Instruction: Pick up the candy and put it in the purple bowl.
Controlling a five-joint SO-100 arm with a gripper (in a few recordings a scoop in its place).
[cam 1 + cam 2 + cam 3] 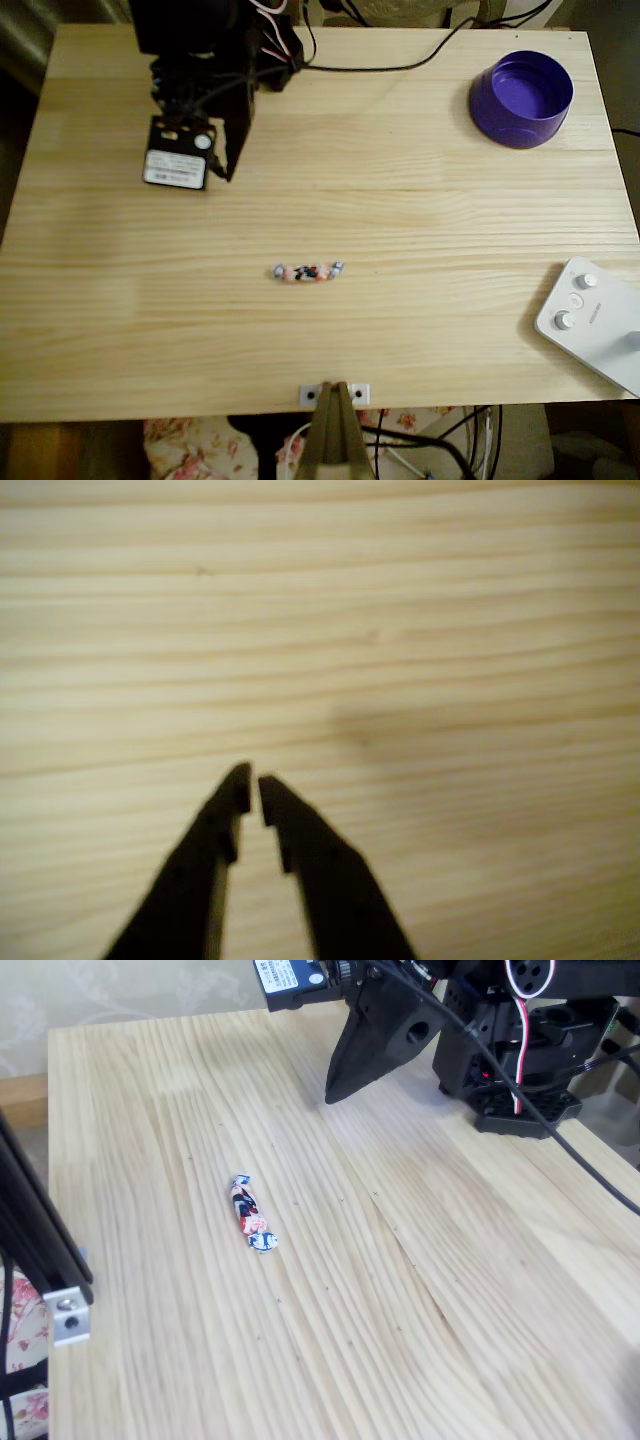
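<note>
Claw-wise, the black gripper [250, 783] is basically pressed together, just a sliver of a gap between the two pointed tips in the wrist view, and nothing pinched in there. Under it is bare pale wood grain with a soft shadow a bit beyond the tips.

From overhead, the gripper [226, 172] hangs over the upper left part of the wooden table [420, 220], pointing toward the middle, with a white-labelled motor block right beside it. In the fixed view the gripper [332, 1095] shows as a dark wedge with its tip close to the tabletop, though I can't tell if it touches.

So where's the candy [308, 271]? It's lying flat near the middle of the table, well apart from the claw, long side running left to right in the overhead view. In the fixed view the candy [251, 1214] sits out on open wood, pinkish-red and dark in the middle with pale twisted ends.

The purple bowl [521, 98] is in the top right corner overhead, upright. A white device with round knobs [592, 322] sits at the right edge.
</note>
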